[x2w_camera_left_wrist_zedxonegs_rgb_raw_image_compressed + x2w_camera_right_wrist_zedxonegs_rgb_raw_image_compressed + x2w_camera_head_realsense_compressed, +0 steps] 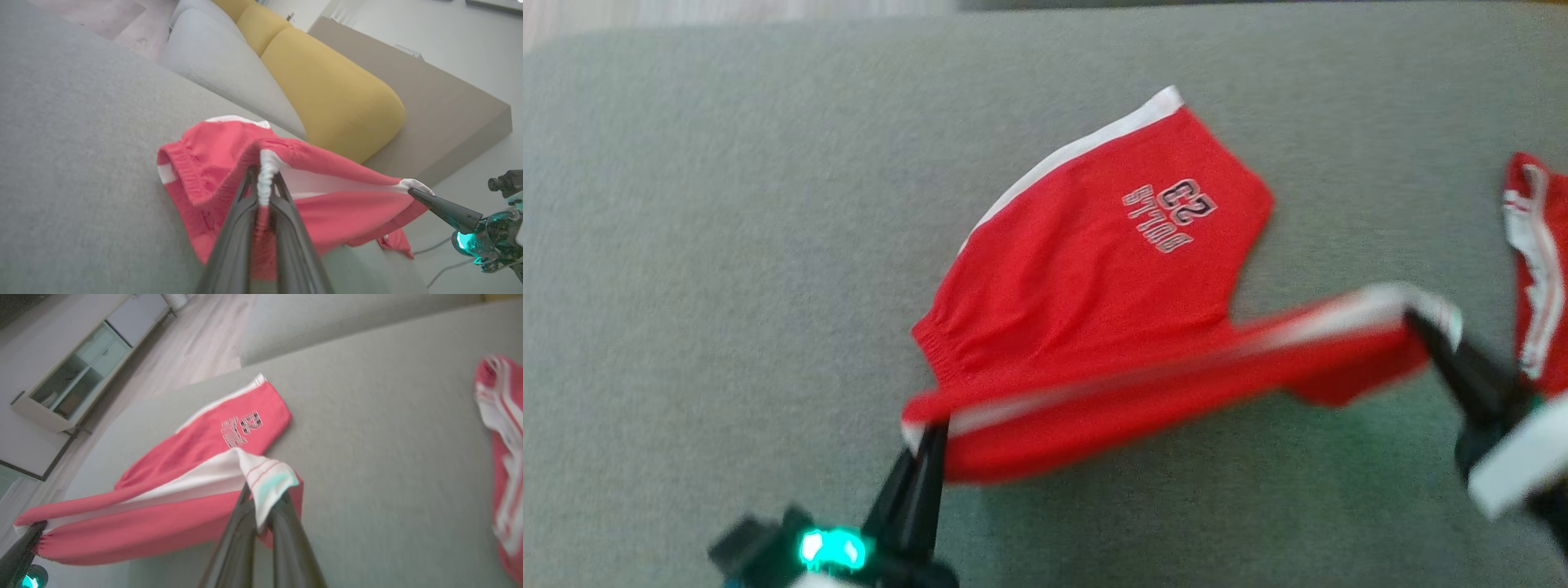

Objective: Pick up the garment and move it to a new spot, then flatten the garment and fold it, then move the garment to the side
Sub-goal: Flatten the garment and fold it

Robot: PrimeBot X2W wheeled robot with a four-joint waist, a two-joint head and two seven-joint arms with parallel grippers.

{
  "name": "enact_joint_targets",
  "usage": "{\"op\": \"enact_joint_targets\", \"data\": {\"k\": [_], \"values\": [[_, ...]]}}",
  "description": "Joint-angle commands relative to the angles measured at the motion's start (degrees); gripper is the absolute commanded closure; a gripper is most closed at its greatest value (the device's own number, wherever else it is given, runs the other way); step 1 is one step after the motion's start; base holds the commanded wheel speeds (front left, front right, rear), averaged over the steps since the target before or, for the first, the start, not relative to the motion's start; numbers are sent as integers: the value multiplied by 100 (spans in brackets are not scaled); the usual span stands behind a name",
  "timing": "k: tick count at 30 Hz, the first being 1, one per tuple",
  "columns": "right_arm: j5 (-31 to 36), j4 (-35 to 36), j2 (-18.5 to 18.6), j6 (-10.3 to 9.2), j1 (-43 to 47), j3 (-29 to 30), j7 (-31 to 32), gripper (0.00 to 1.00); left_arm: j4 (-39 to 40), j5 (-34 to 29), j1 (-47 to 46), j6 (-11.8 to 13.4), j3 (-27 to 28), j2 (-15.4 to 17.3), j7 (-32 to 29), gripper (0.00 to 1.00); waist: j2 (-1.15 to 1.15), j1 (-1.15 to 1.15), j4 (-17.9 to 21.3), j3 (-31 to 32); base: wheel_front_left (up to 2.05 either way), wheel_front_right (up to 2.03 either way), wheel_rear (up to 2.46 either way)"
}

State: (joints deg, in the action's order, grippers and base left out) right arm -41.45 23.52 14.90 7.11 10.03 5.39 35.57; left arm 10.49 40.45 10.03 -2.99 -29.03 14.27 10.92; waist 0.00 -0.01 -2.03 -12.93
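Both tools grip the red shorts (1094,269): the left tool (929,437) is clamped on the white-striped waistband end, and the right tool (1421,327) is pinched together on the white hem corner of the same leg. That leg hangs lifted and stretched between them, while the other leg, printed with "BULLS 23", lies flat on the grey sofa seat (727,245). A second red and white garment (1539,269) lies near the seat's right edge, apart from the shorts.

Yellow cushions (327,90) and a pale grey cushion (220,61) line the sofa behind. Beyond it are a pale wooden floor (196,343) and a low glass-doored cabinet (77,363).

The left arm rises from the lower left of the head view with its fingers pointing up. The right arm enters from the lower right with its fingers angled up and leftwards.
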Motion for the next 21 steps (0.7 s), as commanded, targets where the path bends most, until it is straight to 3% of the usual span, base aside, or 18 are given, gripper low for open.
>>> {"op": "enact_joint_targets", "data": {"k": [1,10,21], "values": [[22,70,138,37,-724,40,259,100,192,135,-472,-23,284,-71,-65,100,0,1,-273,-298,0,0,0],[39,-1267,-63,37,-3189,234,1629,100,-525,780,-2051,-189,503,-596,-363,100,0,1,-1025,-1211,0,0,0],[743,-2647,-172,37,-4735,-142,1682,100,-1921,1081,-3195,-314,364,-996,-257,100,0,1,-1325,-1633,0,0,0]]}}
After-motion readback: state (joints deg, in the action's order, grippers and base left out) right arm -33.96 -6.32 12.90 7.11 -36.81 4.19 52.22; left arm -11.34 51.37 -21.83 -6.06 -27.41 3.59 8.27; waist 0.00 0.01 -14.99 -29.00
